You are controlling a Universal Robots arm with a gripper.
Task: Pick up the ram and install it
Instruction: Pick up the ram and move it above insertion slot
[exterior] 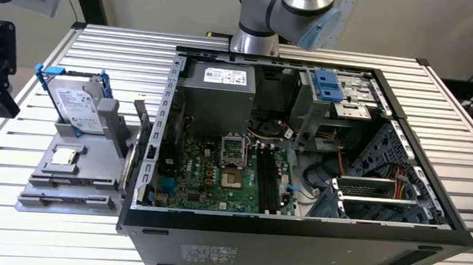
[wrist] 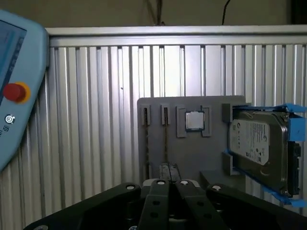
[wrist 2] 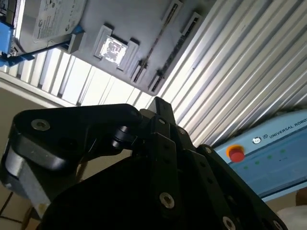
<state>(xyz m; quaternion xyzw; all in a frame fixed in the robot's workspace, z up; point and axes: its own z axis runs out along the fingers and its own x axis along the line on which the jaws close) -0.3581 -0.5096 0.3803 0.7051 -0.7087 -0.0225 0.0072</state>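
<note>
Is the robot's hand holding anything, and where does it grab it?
Nothing is held. The hand is apart from the ram, which stands in its gray holder.
</note>
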